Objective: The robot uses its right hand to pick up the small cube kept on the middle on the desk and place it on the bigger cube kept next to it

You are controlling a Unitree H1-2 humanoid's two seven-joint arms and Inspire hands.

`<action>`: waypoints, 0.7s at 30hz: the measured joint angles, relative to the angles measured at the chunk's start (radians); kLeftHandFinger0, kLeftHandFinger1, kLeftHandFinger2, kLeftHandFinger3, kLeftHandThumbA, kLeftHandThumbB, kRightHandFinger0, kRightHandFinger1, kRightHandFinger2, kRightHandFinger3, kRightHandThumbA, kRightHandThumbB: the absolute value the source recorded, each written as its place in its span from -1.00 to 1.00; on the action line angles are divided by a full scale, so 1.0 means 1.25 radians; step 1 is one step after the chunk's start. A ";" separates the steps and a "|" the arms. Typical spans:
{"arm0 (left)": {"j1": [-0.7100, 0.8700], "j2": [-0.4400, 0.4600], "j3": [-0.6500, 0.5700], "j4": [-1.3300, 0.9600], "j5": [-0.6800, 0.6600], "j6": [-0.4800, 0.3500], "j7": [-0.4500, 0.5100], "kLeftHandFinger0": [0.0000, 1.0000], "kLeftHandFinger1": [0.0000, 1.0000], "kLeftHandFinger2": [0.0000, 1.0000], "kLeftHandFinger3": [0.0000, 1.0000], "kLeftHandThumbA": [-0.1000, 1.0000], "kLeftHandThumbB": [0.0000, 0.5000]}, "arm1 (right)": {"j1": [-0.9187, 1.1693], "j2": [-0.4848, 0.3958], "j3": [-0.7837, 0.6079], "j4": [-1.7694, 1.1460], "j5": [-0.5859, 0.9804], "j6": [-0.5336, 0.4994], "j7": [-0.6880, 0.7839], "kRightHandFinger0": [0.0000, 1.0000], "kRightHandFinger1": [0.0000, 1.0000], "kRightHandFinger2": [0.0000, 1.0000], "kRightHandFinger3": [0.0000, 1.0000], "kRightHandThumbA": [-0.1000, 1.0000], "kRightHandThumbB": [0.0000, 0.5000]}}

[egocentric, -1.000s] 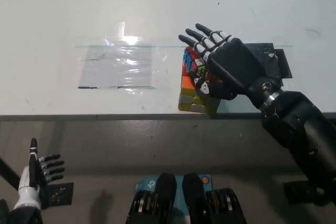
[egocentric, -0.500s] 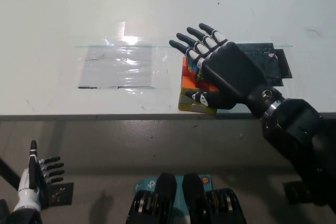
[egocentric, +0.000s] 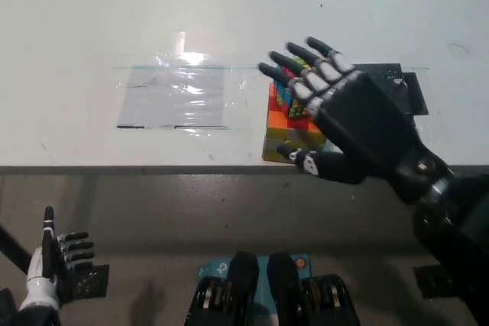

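A multicoloured block of cubes (egocentric: pixel 278 118) stands near the desk's front edge, right of the middle. Red, orange and yellow faces show, and I cannot separate a small cube from a bigger one. My black right hand (egocentric: pixel 348 120) hovers over its right side, open, fingers spread and holding nothing. The fingertips reach past the block's far top edge, the thumb lies by its near lower corner, and the palm hides the block's right part. My white left hand (egocentric: pixel 50 259) rests low at the lower left, below the desk, open and empty.
A clear plastic sheet (egocentric: pixel 177 97) is taped flat on the white desk (egocentric: pixel 229 13), left of the block. A black mat (egocentric: pixel 401 85) lies to the right, behind my right hand. The desk's front edge (egocentric: pixel 153 167) runs across the picture.
My right hand has drawn back to the right and toward the front edge, its fingers spreading wider, so more of the block's left and top shows. The left hand has barely moved.
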 measured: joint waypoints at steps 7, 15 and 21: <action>0.002 0.000 0.002 0.000 -0.001 0.000 0.000 0.16 0.02 -0.04 -0.04 1.00 -0.84 | 0.177 0.016 -0.100 -0.075 0.001 0.021 -0.020 0.23 0.79 1.00 1.00 -0.08 -0.27; 0.010 -0.001 0.003 0.001 -0.001 0.003 0.000 0.13 -0.01 -0.02 -0.01 1.00 -0.84 | 0.352 0.066 -0.143 0.045 -0.001 0.011 -0.126 0.00 0.47 0.85 1.00 -0.26 -0.43; 0.014 -0.002 0.003 0.008 0.000 0.005 0.000 0.19 0.08 0.05 0.05 1.00 -0.79 | 0.380 0.093 -0.154 0.186 -0.003 0.003 -0.207 -0.09 0.49 0.79 0.92 -0.22 -0.47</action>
